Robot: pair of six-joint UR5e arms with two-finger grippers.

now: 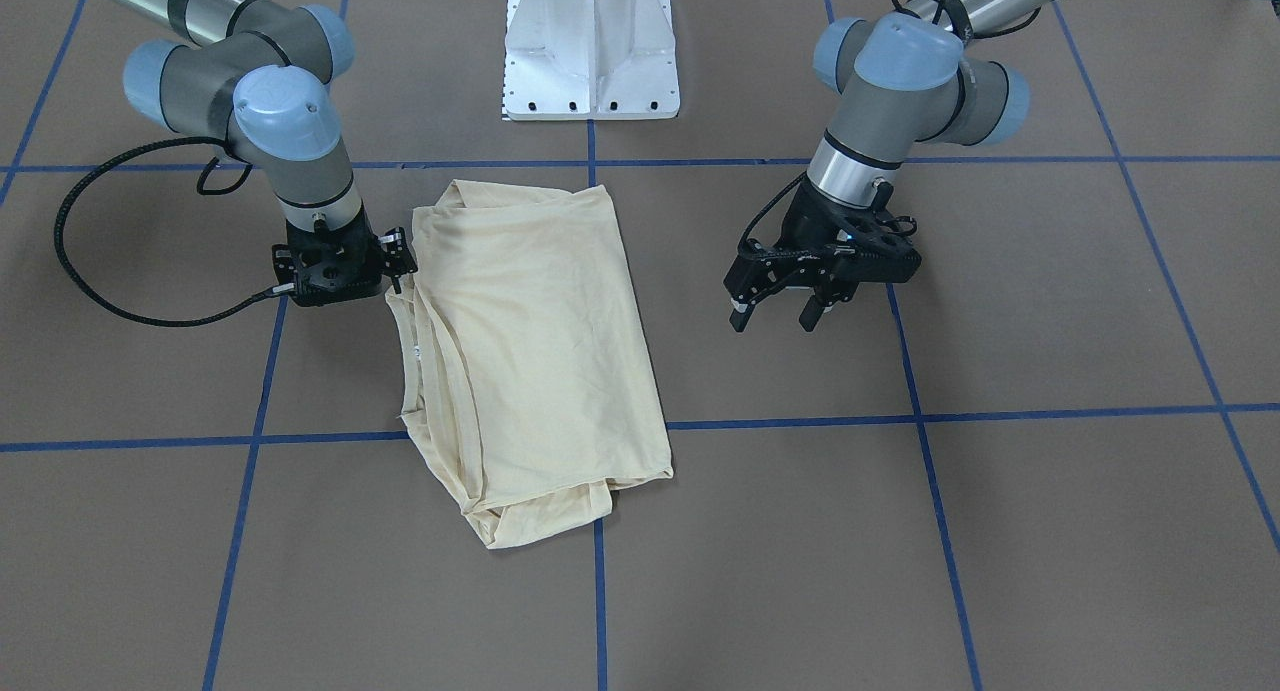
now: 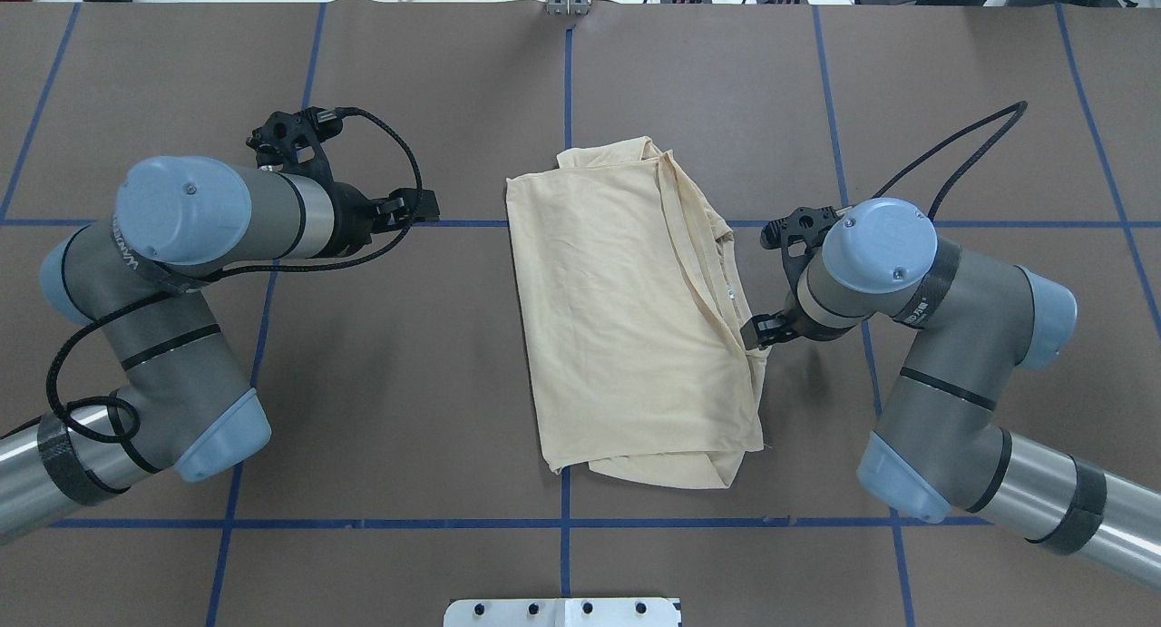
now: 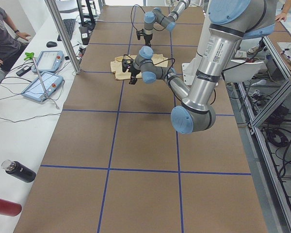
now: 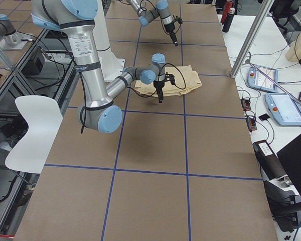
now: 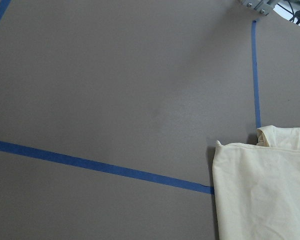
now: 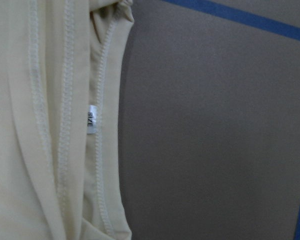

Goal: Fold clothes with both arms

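Inside the T-shirt (image 6: 40,125) collar, a white label (image 6: 92,120), print unreadable.

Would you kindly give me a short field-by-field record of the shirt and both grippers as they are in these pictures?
garment: cream T-shirt, folded into a rough rectangle, print not showing
location: flat on the brown table, near its middle
left gripper: open, apart from the shirt, holding nothing
right gripper: at the shirt's edge; whether it grips cannot be told
neck label: white, at that same edge
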